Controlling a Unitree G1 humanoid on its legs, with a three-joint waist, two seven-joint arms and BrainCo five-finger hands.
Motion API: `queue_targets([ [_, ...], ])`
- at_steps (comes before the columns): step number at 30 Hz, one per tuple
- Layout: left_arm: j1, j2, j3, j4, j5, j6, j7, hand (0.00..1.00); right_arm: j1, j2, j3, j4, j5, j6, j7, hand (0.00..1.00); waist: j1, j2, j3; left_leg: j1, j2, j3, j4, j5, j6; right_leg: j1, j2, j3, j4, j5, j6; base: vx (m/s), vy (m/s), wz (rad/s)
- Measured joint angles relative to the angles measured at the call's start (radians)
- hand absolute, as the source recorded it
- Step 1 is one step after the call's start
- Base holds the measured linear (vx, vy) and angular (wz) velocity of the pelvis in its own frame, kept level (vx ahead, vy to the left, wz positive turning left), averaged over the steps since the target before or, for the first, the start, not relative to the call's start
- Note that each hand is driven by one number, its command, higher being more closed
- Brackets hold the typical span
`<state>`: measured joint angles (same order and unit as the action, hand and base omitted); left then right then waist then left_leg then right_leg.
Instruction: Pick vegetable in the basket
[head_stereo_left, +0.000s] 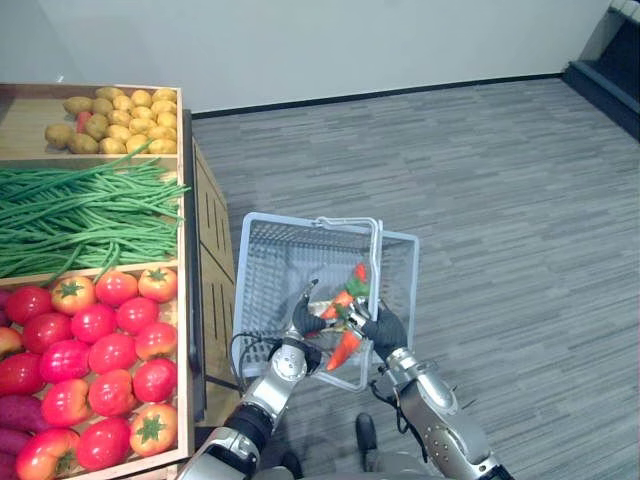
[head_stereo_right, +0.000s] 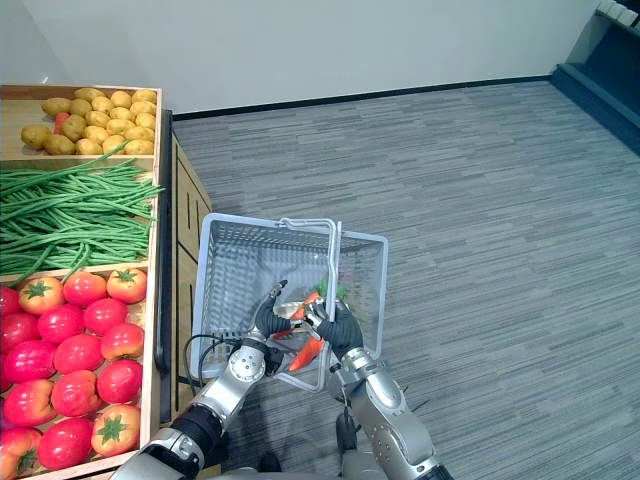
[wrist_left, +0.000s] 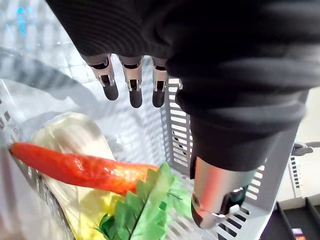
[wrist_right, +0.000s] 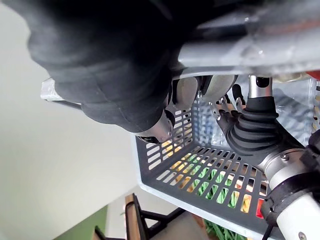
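A pale grey plastic basket (head_stereo_left: 262, 262) hangs low over the floor beside the produce stand. Inside lie an orange carrot (wrist_left: 85, 167) with green leaves (wrist_left: 150, 205) and a pale yellowish vegetable (wrist_left: 75, 137); another carrot (head_stereo_left: 345, 348) shows near the front wall. My left hand (head_stereo_left: 305, 316) hovers just above the carrots with straight fingers (wrist_left: 132, 85), open and holding nothing. My right hand (head_stereo_left: 382, 327) is at the basket's near rim, its fingers curled round a silver handle bar (wrist_right: 250, 47). A second handle (head_stereo_left: 350, 222) rests on the far rim.
A wooden stand (head_stereo_left: 205, 230) on my left holds potatoes (head_stereo_left: 120, 120), green beans (head_stereo_left: 80, 210) and tomatoes (head_stereo_left: 95, 350). Grey plank floor (head_stereo_left: 500, 220) spreads to the right and behind the basket up to the white wall.
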<state>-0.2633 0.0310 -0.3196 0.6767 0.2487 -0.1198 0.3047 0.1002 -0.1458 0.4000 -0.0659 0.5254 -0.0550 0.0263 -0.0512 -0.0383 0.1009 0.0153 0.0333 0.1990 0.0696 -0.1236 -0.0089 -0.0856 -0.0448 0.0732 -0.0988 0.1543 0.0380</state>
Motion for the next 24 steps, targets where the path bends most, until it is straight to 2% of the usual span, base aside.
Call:
queue_targets([
  [3,0.01,-0.001,-0.002,-0.058,0.0,0.0,-0.015,0.0,0.018,0.019,-0.038,0.003,-0.067,0.001,-0.003,1.0,0.003,0.0,0.0,-0.001,0.0,-0.009,-0.001,0.004,0.0,0.003,-0.002,-0.016,0.0,0.0,0.0,-0.03,-0.011,0.1],
  [7,0.084,0.001,-0.016,-0.271,-0.017,-0.02,-0.062,0.0,0.018,0.042,-0.124,0.02,-0.178,0.006,-0.011,1.0,0.009,0.0,0.0,-0.001,-0.002,-0.029,-0.001,0.011,0.001,0.014,-0.006,-0.032,0.0,0.0,0.0,-0.03,-0.002,0.14],
  [11,0.153,0.006,-0.023,-0.404,-0.128,-0.039,-0.106,0.0,0.014,0.061,-0.228,0.05,-0.273,0.006,-0.066,1.0,0.017,0.0,-0.001,-0.001,-0.008,-0.06,-0.012,0.028,0.001,0.022,-0.012,-0.055,0.0,0.0,0.0,-0.05,-0.008,0.21],
  [18,0.235,0.013,-0.017,-0.548,-0.297,-0.045,-0.132,0.0,0.014,0.062,-0.343,0.094,-0.373,0.022,-0.138,1.0,0.028,0.0,-0.005,0.0,-0.01,-0.094,-0.03,0.049,-0.003,0.03,-0.016,-0.09,0.0,0.0,0.0,-0.04,-0.01,0.16],
  [20,0.251,0.012,0.0,-0.583,-0.324,-0.055,-0.132,0.0,0.014,0.061,-0.375,0.116,-0.382,0.022,-0.141,1.0,0.029,0.0,-0.005,-0.001,-0.011,-0.105,-0.034,0.056,-0.004,0.033,-0.018,-0.101,0.0,0.0,0.0,-0.03,-0.006,0.16],
  [24,0.293,0.013,0.101,-0.632,-0.377,-0.079,-0.13,0.0,0.015,0.062,-0.442,0.182,-0.396,0.022,-0.158,1.0,0.04,0.0,-0.006,-0.001,-0.01,-0.124,-0.035,0.062,-0.007,0.043,-0.019,-0.122,0.0,-0.001,0.0,-0.03,-0.003,0.14],
])
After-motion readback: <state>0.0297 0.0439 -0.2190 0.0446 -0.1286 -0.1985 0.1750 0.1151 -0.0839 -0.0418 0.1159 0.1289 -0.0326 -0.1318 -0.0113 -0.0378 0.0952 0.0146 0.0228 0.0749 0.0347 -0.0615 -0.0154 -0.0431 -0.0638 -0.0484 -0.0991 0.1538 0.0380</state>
